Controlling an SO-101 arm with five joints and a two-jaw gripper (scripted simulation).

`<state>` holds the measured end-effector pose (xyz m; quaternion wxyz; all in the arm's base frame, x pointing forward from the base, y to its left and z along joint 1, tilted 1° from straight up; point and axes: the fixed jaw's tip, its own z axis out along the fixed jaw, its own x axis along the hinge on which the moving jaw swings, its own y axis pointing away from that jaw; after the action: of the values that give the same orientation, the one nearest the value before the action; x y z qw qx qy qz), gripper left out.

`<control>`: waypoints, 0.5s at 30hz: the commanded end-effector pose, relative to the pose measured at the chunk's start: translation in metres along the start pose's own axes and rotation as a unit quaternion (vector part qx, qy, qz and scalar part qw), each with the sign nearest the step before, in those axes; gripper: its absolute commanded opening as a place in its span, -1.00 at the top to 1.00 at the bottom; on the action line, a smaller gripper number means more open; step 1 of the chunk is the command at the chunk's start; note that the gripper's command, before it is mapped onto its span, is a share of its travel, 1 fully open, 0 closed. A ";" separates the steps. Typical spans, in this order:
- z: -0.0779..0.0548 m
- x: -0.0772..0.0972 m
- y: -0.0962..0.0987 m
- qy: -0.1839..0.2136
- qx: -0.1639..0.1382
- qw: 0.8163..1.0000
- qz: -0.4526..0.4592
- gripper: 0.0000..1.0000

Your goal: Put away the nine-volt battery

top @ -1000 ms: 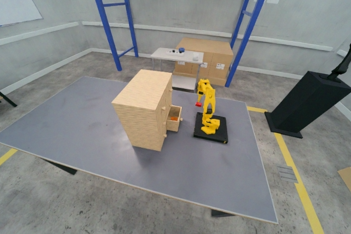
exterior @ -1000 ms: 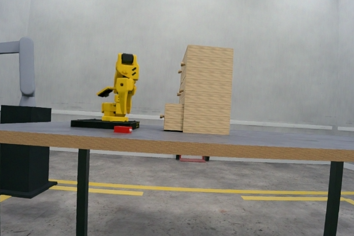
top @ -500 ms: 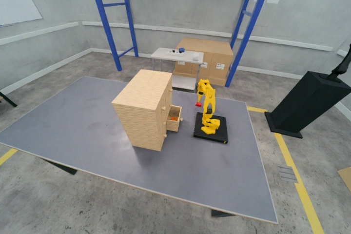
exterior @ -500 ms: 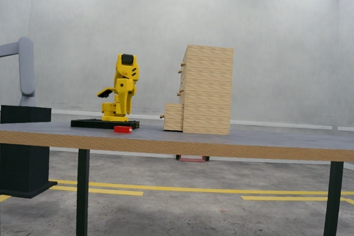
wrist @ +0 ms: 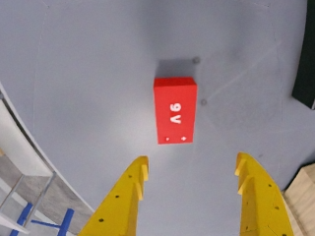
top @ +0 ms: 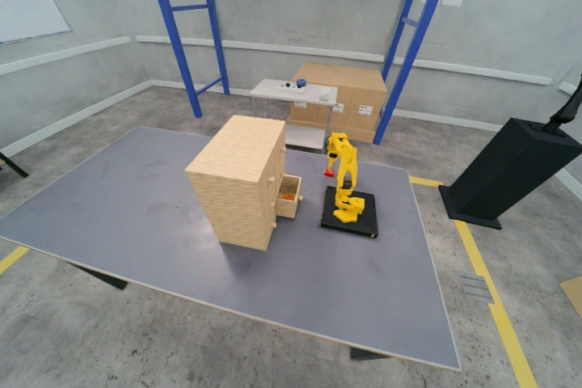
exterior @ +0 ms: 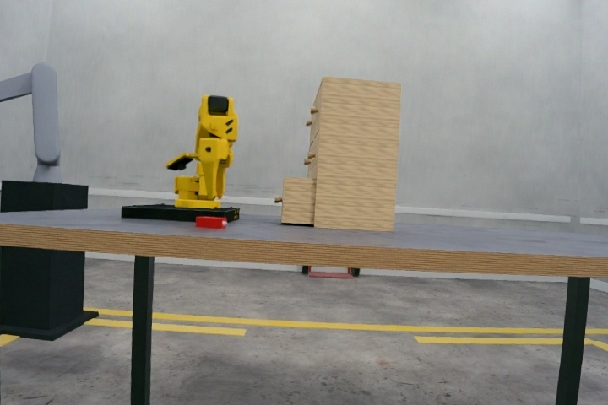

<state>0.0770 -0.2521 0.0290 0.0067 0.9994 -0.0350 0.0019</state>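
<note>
The red nine-volt battery (top: 329,173) (exterior: 209,222) (wrist: 175,112) lies flat on the table, its "9 V" marking facing up. My gripper (wrist: 191,164) (exterior: 219,197) is open and empty, above the table. In the wrist view the battery lies ahead of the fingertips, slightly left of the midline between them. The wooden cabinet (top: 237,150) (exterior: 357,153) has one low drawer (top: 286,209) (exterior: 297,200) pulled out. An orange thing (top: 288,196) lies inside that drawer; its kind is too small to tell. The other drawers look shut, and their contents are hidden.
The arm's black base (top: 349,227) (exterior: 156,213) (wrist: 306,69) stands beside the battery, facing the cabinet's drawer side. Round knobs stick out from the cabinet front. The table edge (exterior: 266,253) runs near the battery. Wood shows at the wrist view's lower right.
</note>
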 end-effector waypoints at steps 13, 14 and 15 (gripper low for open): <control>0.006 -0.005 -0.001 0.000 0.002 1.000 0.004 0.41; 0.006 -0.005 -0.001 0.000 0.002 1.000 0.004 0.41; 0.006 -0.005 -0.001 0.000 0.002 1.000 0.004 0.41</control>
<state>0.0746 -0.2502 0.0218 0.0003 0.9993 -0.0383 -0.0004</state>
